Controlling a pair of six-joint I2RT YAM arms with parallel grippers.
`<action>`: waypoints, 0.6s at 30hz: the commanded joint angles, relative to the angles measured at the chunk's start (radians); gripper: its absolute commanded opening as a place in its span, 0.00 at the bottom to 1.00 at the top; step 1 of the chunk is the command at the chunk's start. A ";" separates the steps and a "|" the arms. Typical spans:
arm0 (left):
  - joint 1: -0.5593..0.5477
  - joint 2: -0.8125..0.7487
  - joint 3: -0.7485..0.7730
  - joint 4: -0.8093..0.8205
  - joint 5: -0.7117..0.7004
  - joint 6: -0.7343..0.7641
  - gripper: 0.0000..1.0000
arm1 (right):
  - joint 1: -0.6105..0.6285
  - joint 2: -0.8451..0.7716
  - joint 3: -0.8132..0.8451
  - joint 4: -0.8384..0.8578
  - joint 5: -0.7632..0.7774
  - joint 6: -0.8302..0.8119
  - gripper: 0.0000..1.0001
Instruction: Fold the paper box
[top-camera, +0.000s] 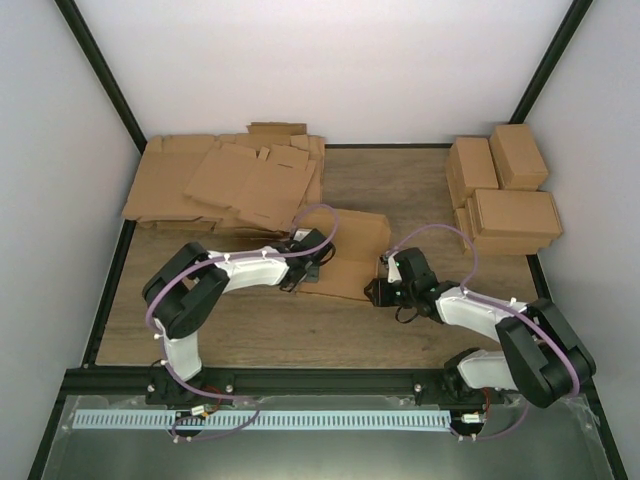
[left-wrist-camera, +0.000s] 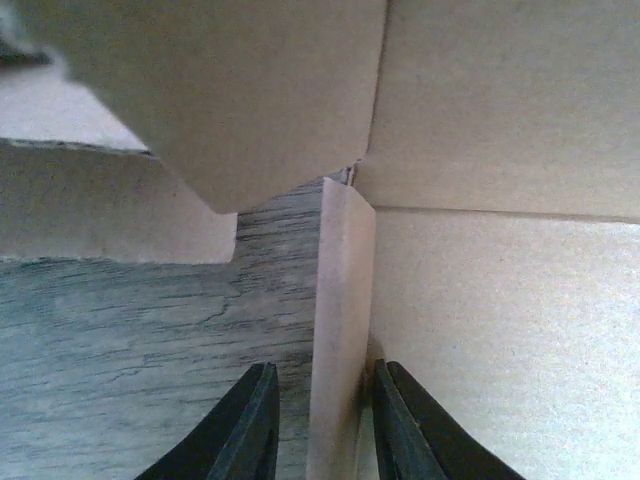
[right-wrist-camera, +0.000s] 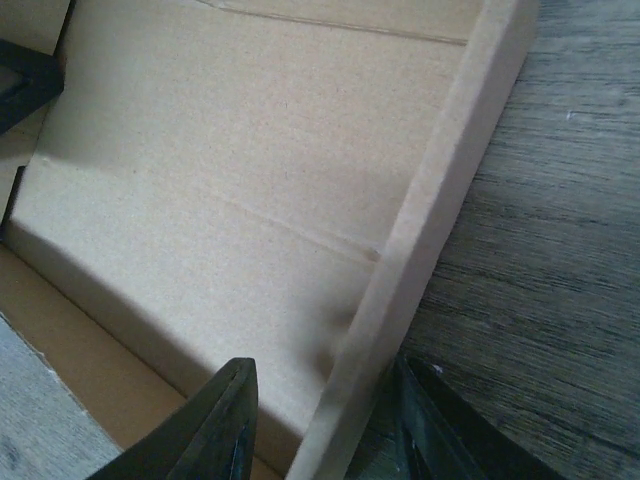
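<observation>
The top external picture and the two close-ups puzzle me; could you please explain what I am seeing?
Two robot arms are bolted to a wooden table; the top picture looks down from behind them. The close-ups come from cameras on their wrists. Flat cardboard sheets lie far left, folded boxes far right. Between the arms lies the paper box, partly folded. The left gripper and right gripper each straddle one raised wall of it; their jaws are not clearly clamped.

Soft even overhead light in the top view, wrist views dimmer and grainy, paper box (left-wrist-camera: 500, 330) blurred above left fingers (left-wrist-camera: 245, 430), soft shadow above right fingers (right-wrist-camera: 220, 420).
</observation>
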 joint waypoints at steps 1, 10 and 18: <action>0.002 0.036 0.008 -0.008 0.001 0.028 0.23 | 0.008 0.010 0.036 0.014 0.016 -0.011 0.39; -0.009 0.008 -0.003 -0.060 -0.090 0.032 0.04 | 0.008 0.024 0.048 -0.003 0.056 -0.011 0.39; -0.033 -0.071 -0.050 -0.056 -0.039 0.018 0.40 | 0.007 -0.009 0.061 -0.036 0.053 -0.016 0.40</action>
